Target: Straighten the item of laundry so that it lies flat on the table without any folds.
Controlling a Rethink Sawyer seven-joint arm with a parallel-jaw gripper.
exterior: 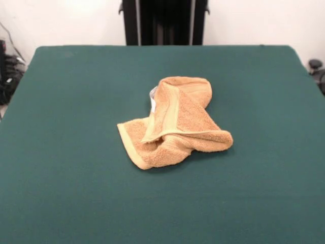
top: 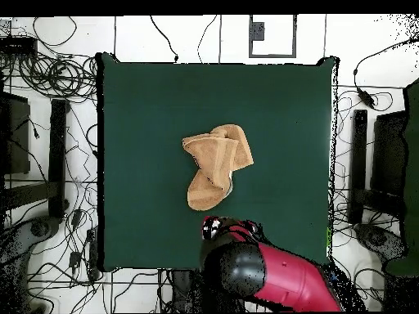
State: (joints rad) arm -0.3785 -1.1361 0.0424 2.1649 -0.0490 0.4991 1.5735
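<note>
The towel lies crumpled near the middle of the worktop, folded over itself with its border band uppermost. Judged soft, light and limp; best taken by the exposed near-left corner. The hand is not holding the towel, but whether it is open or closed cannot be told: only the arm shows.

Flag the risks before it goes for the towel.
1. The towel is bunched in overlapping folds, so a pinch may take several layers and drag the heap instead of opening it.
2. The border band is doubled over on top; pulling there could tighten the fold.
3. The arm sits back at the table edge, not holding the towel, and whether its tool is open or closed can't be judged.
</note>
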